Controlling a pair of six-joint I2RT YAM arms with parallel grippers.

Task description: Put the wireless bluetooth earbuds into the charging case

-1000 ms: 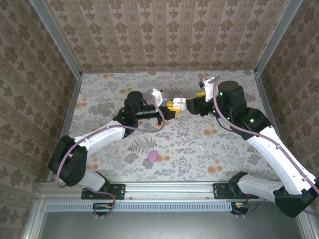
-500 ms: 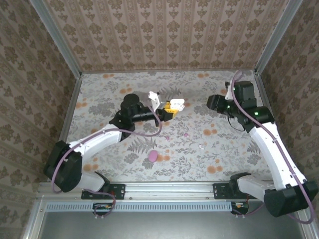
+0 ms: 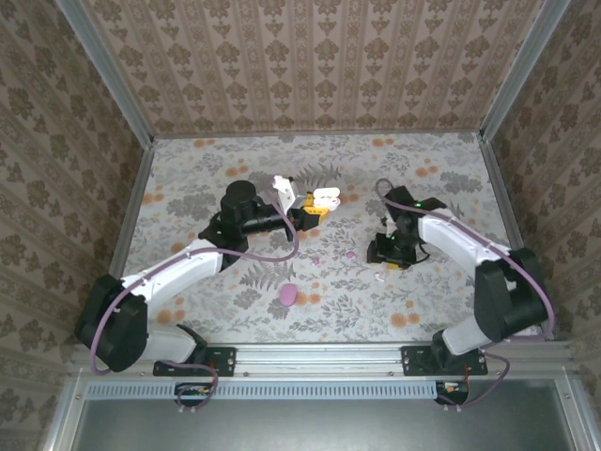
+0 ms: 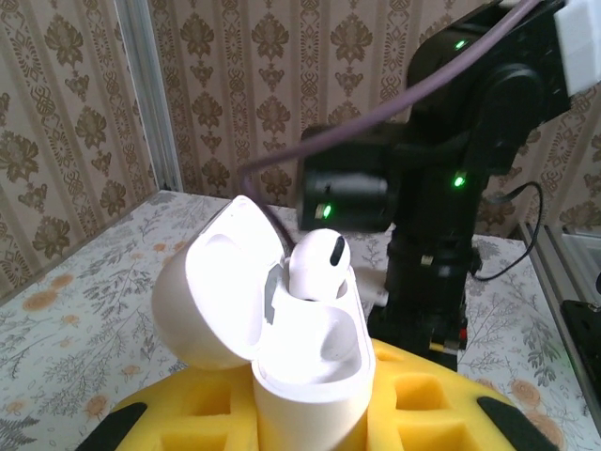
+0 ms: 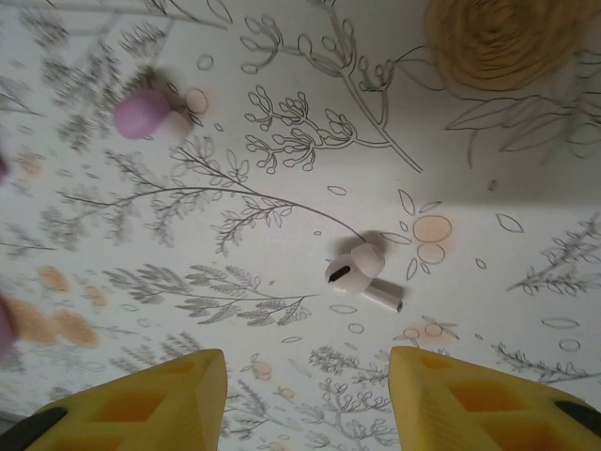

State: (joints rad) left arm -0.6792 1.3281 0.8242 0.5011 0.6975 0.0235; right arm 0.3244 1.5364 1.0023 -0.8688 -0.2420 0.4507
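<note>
My left gripper [image 3: 313, 206] is shut on the white charging case [image 4: 310, 376], holding it upright above the table between yellow fingers [image 4: 178, 423]. The lid stands open to the left. One white earbud [image 4: 317, 266] sits in the far socket and the near socket is empty. A second white earbud [image 5: 357, 270] lies on the floral table [image 3: 441, 178], stem pointing right. My right gripper [image 5: 305, 395] hangs open just above and short of it, with nothing between its yellow fingers [image 5: 488, 395]. From the top, this gripper [image 3: 387, 252] points down beside that earbud [image 3: 379, 276].
A pink earbud [image 5: 141, 113] lies further out on the table, also seen as a small pink dot [image 3: 349, 253], with another pink dot [image 3: 315, 259] near it. A pink case [image 3: 288, 295] rests nearer the front edge. Patterned walls enclose three sides.
My right arm has pulled away from the case and swung down to the table over the loose white earbud. My left arm has shifted slightly left, still holding the case.
</note>
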